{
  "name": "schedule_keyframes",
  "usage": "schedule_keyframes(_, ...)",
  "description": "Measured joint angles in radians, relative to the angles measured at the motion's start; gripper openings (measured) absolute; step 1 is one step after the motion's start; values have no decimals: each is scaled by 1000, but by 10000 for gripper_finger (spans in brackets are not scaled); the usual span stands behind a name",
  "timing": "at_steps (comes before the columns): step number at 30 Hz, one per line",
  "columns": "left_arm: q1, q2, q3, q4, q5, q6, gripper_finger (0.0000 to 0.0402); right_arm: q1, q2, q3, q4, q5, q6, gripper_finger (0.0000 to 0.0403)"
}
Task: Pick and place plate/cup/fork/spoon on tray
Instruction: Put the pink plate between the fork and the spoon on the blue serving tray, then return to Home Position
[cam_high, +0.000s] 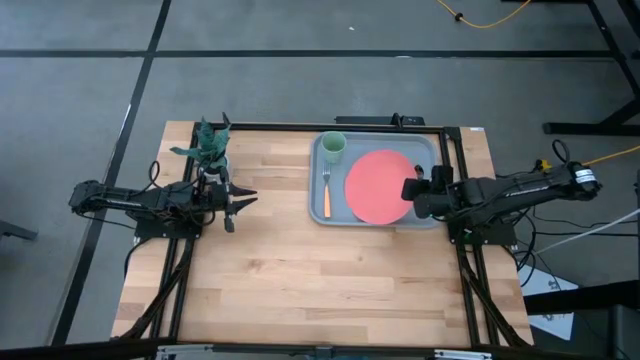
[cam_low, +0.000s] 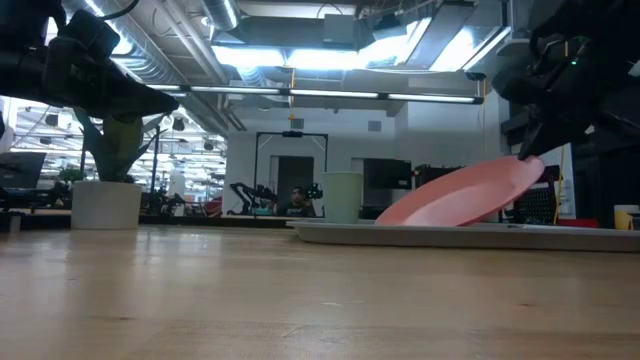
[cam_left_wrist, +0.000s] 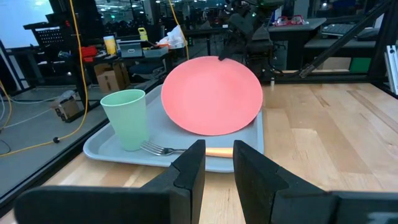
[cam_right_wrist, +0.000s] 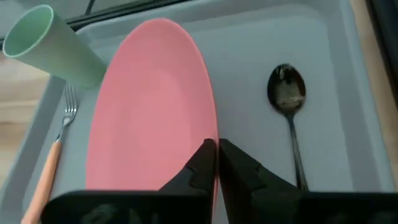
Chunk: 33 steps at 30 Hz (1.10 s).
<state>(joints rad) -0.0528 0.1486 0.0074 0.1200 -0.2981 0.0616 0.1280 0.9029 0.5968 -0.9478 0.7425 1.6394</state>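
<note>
The coral-pink plate (cam_high: 378, 186) is on the grey-blue tray (cam_high: 425, 145), tilted: its left edge (cam_low: 388, 217) rests on the tray and its right edge is raised. My right gripper (cam_high: 408, 190) is shut on that raised edge. The light green cup (cam_high: 333, 146) stands upright in the tray's far left corner. The orange-handled fork (cam_high: 326, 196) lies flat along the tray's left side. The dark spoon (cam_right_wrist: 288, 106) lies flat on the tray next to the plate, below my right gripper. My left gripper (cam_high: 238, 200) is open and empty above the table's left part. My right gripper pinches the plate's rim (cam_right_wrist: 209, 134) on the plate's right side between its two fingers. The fingers come from the table's right side, slanting down. The plate is tilted, its right edge (cam_low: 528, 166) lifted and its left edge on the tray floor.
A dark green plant figure (cam_high: 210, 145) in a white pot (cam_low: 105, 205) stands near the table's far left, close behind my left gripper. Bare wooden table (cam_high: 320, 280) lies in front of the tray and between the two arms.
</note>
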Motion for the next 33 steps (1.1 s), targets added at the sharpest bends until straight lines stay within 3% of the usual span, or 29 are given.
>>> schedule_keyframes(12, 0, 0, 0, 0, 0, 0, 76, 0, 65, 0, 4, 29, -66, 23)
schedule_keyframes(20, 0, 0, 0, 0, 0, 0, 76, -1, 108, 0, 8, 42, -72, 80)
schedule_keyframes(26, 0, 0, 0, 0, 0, 0, 76, -1, 110, 0, 29, 60, -77, 87)
schedule_keyframes(33, 0, 0, 0, 0, 0, 0, 76, 0, 115, 0, 221, -9, -337, 87)
